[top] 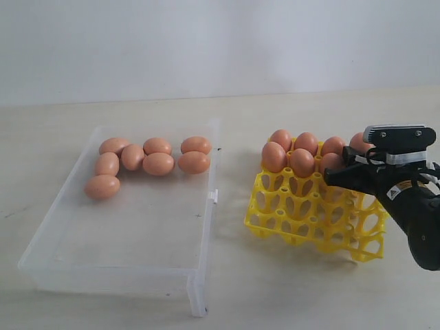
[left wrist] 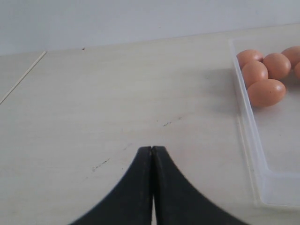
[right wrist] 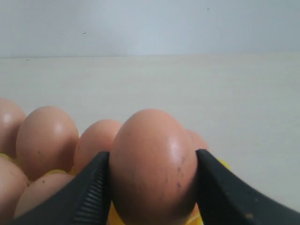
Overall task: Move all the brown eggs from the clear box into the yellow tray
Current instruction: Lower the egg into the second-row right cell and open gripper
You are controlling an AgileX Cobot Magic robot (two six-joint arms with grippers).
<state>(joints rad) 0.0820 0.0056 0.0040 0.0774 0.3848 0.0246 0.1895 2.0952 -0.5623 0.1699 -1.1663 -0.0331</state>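
**Left claw** [left wrist: 152, 149]: black, with two curved fingers pressed together tip to tip and nothing between them. It hangs well above the pale table [left wrist: 93, 93]. It does not appear in the exterior view.

**Clear box** [top: 203, 206]: see-through, shallow and low-walled, with a small tab on the side facing the tray. It lies near the left claw, ahead of it and off to one side, not touching it. It is well apart from the right claw.

**Eggs in the box** [top: 158, 163]: eight brown eggs lying on their sides, clustered at the far end of the box, several of them touching. The near end holds none. Six of them show ahead of the left claw in its wrist view.

**Yellow tray** [top: 313, 213]: an open lattice of cups, just beside the box and not touching it. It lies directly under the right claw.

**Eggs in the tray** [top: 280, 139]: four fill the far row and two more [top: 302, 162] stand in the next row, all just beyond the right claw's tips. The two near rows show empty cups.

**Right claw** [top: 338, 176]: black fingers [right wrist: 89, 192] reaching in over the tray's far half.

**Held egg** [right wrist: 150, 140]: pinched upright across its width by the right claw, one pad on each flank. It is in line with the second row. Whether it touches a cup cannot be told.
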